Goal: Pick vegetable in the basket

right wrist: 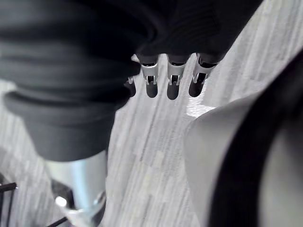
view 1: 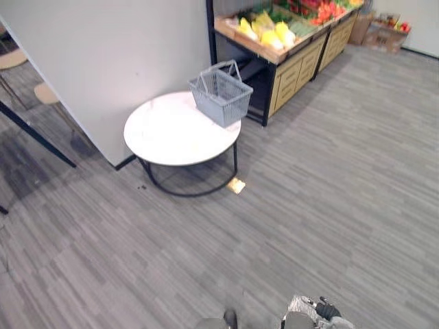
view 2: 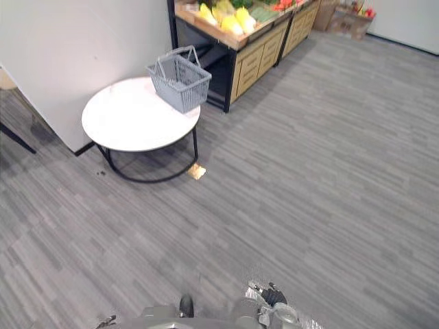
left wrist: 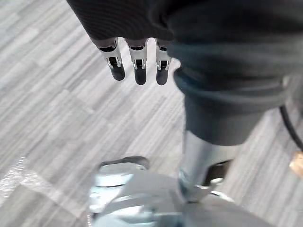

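A grey wire basket (view 1: 221,94) with its handles up stands on the far right edge of a round white table (view 1: 164,133). It looks empty. Behind it, a wooden display stand (view 1: 295,65) carries yellow vegetables (view 1: 269,33), green ones (view 1: 300,27) and red ones (view 1: 326,10). My left hand (left wrist: 140,64) hangs low over the grey floor, far from the table, fingers straight and holding nothing. My right hand (right wrist: 173,81) hangs the same way, open and empty.
A tall grey wall panel (view 1: 116,62) rises behind the table at the left. A small tan scrap (view 1: 236,185) lies on the floor by the table's leg. Cardboard boxes (view 1: 384,33) sit at the far right. Wide striped floor separates me from the table.
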{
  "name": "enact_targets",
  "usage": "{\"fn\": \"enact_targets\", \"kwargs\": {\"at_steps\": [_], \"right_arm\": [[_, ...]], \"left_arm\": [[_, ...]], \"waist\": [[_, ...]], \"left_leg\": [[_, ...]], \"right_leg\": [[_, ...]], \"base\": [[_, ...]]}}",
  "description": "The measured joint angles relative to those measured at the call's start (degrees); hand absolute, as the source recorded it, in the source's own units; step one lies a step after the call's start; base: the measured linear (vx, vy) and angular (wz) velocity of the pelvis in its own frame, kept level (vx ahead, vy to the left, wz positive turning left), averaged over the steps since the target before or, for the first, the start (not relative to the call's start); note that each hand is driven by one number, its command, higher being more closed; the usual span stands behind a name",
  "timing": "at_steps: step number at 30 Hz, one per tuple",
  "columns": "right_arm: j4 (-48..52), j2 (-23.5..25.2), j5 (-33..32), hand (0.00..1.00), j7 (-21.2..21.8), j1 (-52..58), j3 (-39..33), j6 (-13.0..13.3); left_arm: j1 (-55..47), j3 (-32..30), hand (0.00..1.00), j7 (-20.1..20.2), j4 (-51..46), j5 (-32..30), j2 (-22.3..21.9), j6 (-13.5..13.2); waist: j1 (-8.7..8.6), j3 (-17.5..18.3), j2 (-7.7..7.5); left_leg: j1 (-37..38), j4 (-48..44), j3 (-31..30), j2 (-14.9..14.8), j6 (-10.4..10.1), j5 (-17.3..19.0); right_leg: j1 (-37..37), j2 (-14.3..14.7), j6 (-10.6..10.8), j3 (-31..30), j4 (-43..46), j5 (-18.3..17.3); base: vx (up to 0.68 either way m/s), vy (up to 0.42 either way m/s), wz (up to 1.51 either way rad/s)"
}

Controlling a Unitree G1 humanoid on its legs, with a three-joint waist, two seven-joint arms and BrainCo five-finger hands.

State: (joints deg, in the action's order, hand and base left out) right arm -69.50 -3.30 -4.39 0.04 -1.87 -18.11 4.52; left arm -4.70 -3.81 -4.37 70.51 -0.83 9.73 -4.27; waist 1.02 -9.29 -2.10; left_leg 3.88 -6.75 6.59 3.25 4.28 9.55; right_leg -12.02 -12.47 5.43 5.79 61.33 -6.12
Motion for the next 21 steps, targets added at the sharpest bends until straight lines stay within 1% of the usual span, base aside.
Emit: {"fn": "enact_targets", "kwargs": {"at_steps": [1, 2, 3, 4, 5, 6, 7, 8, 9, 10, 11, 12, 13, 14, 15, 16, 17, 18, 19, 20, 21], "right_arm": [[0.12, -0.11, -0.01, 0.00, 0.14, -0.15, -1.75, 0.02], [0.34, -0.30, 0.00, 0.00, 0.14, -0.27, -2.41, 0.04], [0.88, -0.56, 0.03, 0.00, 0.14, -0.26, -3.12, 0.03], [1.09, -1.29, 0.05, 0.00, 0.09, -0.15, -3.69, 0.01], [1.07, -1.72, 0.08, 0.00, 0.03, 0.19, -3.75, -0.08], [1.05, -1.91, 0.08, 0.00, -0.18, 1.18, -3.85, -0.20], [0.88, -1.55, 0.09, 0.00, -0.41, 2.22, -3.87, -0.62], [0.81, -1.40, 0.10, 0.00, -0.44, 2.52, -3.88, -0.73], [0.66, -0.66, 0.15, 0.00, -0.50, 3.97, -4.12, -1.02], [0.31, -0.04, 1.16, 0.00, -0.66, 4.92, -4.12, -1.54], [0.27, -0.26, 1.50, 0.00, -0.66, 5.09, -4.40, -1.64], [-0.07, -0.55, 2.12, 0.00, -0.66, 5.39, -4.78, -1.59], [-0.19, -0.85, 2.18, 0.00, -0.66, 5.37, -5.36, -1.58], [-0.65, -1.41, 2.23, 0.00, -0.77, 5.33, -6.17, -1.61], [-0.59, -1.73, 2.29, 0.00, -0.77, 5.17, -5.81, -1.39], [-0.58, -2.07, 2.38, 0.00, -0.69, 5.08, -5.61, -1.32], [-0.61, -1.79, 2.77, 0.00, -0.70, 4.99, -5.44, -1.36], [-0.72, -2.11, 3.44, 0.00, -0.81, 4.78, -4.93, -1.48], [-0.64, -2.29, 3.42, 0.00, -0.88, 4.83, -4.19, -1.48], [-0.38, -2.48, 3.41, 0.00, -0.91, 4.64, -2.15, -1.42], [0.70, -2.49, 3.39, 0.00, -0.97, 4.16, -0.40, -1.28]], "left_arm": [[0.94, 0.06, 0.00, -0.03, -0.01, 0.00, -0.11, -0.01], [1.69, 0.02, 0.00, 0.00, -0.01, 0.02, -0.37, -0.03], [2.73, -0.06, 0.00, 0.02, -0.02, 0.04, -0.89, -0.04], [4.58, -0.05, 0.00, -0.05, -0.07, 0.11, -1.13, -0.04], [5.69, -0.03, 0.00, -0.07, -0.25, 0.29, -1.41, -0.05], [7.72, -0.08, 0.00, -0.23, -1.30, 0.74, -2.37, -0.14], [10.13, -0.21, 0.00, -0.50, -3.03, 0.85, -2.72, -0.53], [10.53, -0.37, 0.00, -0.56, -3.37, 0.91, -2.78, -0.66], [11.89, -0.87, 0.00, -0.95, -4.58, 2.02, -3.20, -0.97], [12.18, -1.16, 0.00, -1.42, -5.11, 2.61, -3.32, -1.82], [12.23, -1.26, 0.00, -1.67, -5.05, 2.92, -3.80, -1.94], [12.50, -1.35, 0.00, -1.68, -5.02, 2.97, -5.06, -2.08], [12.34, -1.48, 0.00, -1.70, -5.03, 2.97, -5.72, -2.35], [11.62, -1.65, 0.00, -1.76, -4.85, 3.04, -6.98, -2.74], [10.48, -1.67, 0.00, -1.70, -4.40, 3.04, -7.71, -2.73], [9.72, -1.92, 0.00, -1.56, -4.33, 3.03, -7.90, -2.65], [8.06, -3.28, 0.00, -1.48, -3.86, 3.03, -8.43, -2.58], [7.13, -3.54, 0.00, -1.25, -2.75, 3.14, -8.62, -2.38], [7.06, -4.48, 0.00, -1.18, -3.24, 3.31, -8.16, -2.53], [6.62, -5.86, 0.00, -1.02, -3.32, 3.64, -7.28, -2.59], [5.97, -6.44, 0.00, -0.91, -3.48, 4.38, -6.79, -2.66]], "waist": [[-0.85, -0.10, 0.26], [-1.68, -0.15, 0.55], [-2.40, -0.42, 1.09], [-2.98, -1.06, 2.25], [-3.11, -1.38, 2.79], [-3.28, -1.70, 3.10], [-4.05, -2.04, 2.53], [-4.23, -2.14, 2.38], [-4.99, -2.63, 1.58], [-5.55, -2.63, -0.23], [-5.59, -3.11, 0.48], [-5.64, -3.23, 2.06], [-5.58, -3.10, 2.68], [-5.30, -2.67, 4.00], [-4.95, -2.28, 4.73], [-5.21, -2.28, 4.75], [-5.40, -2.36, 4.67], [-5.17, -2.88, 4.84], [-4.88, -3.04, 4.86], [-3.66, -3.59, 4.43], [-3.12, -4.01, 3.55]], "left_leg": [[2.66, 0.73, -0.99, -0.36, 0.39, 1.14], [4.21, 0.93, -1.58, -0.91, 0.15, 2.07], [5.87, 1.09, -2.13, -1.85, 0.10, 3.07], [8.16, 1.73, -2.56, -3.62, -0.31, 4.33], [9.12, 2.18, -2.72, -4.57, -0.69, 4.85], [10.84, 3.50, -2.90, -5.77, -1.00, 5.09], [12.68, 4.91, -3.51, -6.39, -1.09, 5.15], [13.07, 5.09, -3.73, -6.50, -1.21, 5.23], [15.27, 5.58, -4.30, -6.88, -1.89, 5.89], [17.60, 5.59, -4.81, -6.89, -2.15, 6.83], [18.79, 5.22, -5.05, -7.93, -2.26, 7.20], [19.11, 2.28, -5.42, -9.83, -3.05, 6.73], [18.93, 0.00, -5.58, -11.00, -4.18, 6.01], [17.52, -5.77, -6.01, -13.31, -6.40, 3.82], [14.99, -13.33, -6.59, -14.94, -7.09, -0.73], [13.09, -17.68, -7.40, -15.46, -7.00, -3.96], [8.00, -29.53, -9.35, -16.49, -9.83, -14.17], [2.11, -42.57, -9.98, -17.73, -11.15, -15.54], [-0.51, -47.99, -9.22, -18.57, -11.63, -15.03], [-4.39, -55.29, -6.46, -19.39, -10.91, -12.22], [-8.73, -59.55, -4.14, -19.14, -8.92, -8.78]], "right_leg": [[-1.25, -0.17, -1.31, 4.29, -3.20, -3.40], [-2.41, 0.26, -2.04, 6.70, -6.85, -4.98], [-3.69, 1.19, -2.99, 8.31, -11.14, -5.57], [-5.32, 3.20, -2.96, 9.11, -18.10, -5.52], [-6.26, 4.17, -2.79, 9.27, -22.40, -5.28], [-8.20, 5.22, -1.55, 8.65, -31.14, -3.76], [-9.65, 5.30, -1.19, 5.99, -43.72, 0.78], [-9.72, 5.17, -0.94, 5.35, -46.06, 1.88], [-9.73, 4.67, 0.22, 2.04, -53.83, 4.75], [-9.77, 3.82, 0.97, -0.41, -55.53, 6.32], [-10.15, 4.40, 1.35, -0.22, -52.63, 10.23], [-11.58, 5.87, 0.96, 0.71, -46.39, 11.21], [-11.65, 6.71, 0.44, 1.07, -44.16, 11.05], [-10.93, 9.07, -4.04, 2.19, -41.23, 8.02], [-9.33, 10.90, -5.67, 3.10, -39.94, 5.41], [-8.13, 11.52, -6.06, 3.52, -39.80, 4.15], [-4.49, 12.45, -7.32, 4.24, -41.11, 1.96], [0.18, 13.45, -8.38, 4.90, -42.83, 0.87], [2.92, 14.22, -8.98, 5.07, -44.21, 0.48], [8.34, 15.07, -10.04, 4.68, -46.72, -0.64], [12.67, 15.20, -10.62, 4.46, -48.74, -2.41]], "base": [[0.57, -0.079, 0.39], [0.58, -0.112, 0.37], [0.60, -0.135, 0.30], [0.41, -0.092, 0.22], [0.55, -0.153, 0.25], [0.58, -0.207, 0.41], [0.70, -0.268, 0.42], [0.61, -0.293, 0.52], [0.65, -0.335, 0.42], [0.66, -0.344, 0.33], [0.68, -0.372, 0.12], [0.55, -0.309, -0.04], [0.70, -0.411, -0.08], [0.70, -0.407, -0.17], [0.69, -0.391, -0.16], [0.66, -0.338, -0.02], [0.75, -0.318, 0.18], [0.73, -0.295, 0.25], [0.67, -0.257, 0.09], [0.49, -0.191, 0.00], [0.46, -0.174, -0.03]]}}
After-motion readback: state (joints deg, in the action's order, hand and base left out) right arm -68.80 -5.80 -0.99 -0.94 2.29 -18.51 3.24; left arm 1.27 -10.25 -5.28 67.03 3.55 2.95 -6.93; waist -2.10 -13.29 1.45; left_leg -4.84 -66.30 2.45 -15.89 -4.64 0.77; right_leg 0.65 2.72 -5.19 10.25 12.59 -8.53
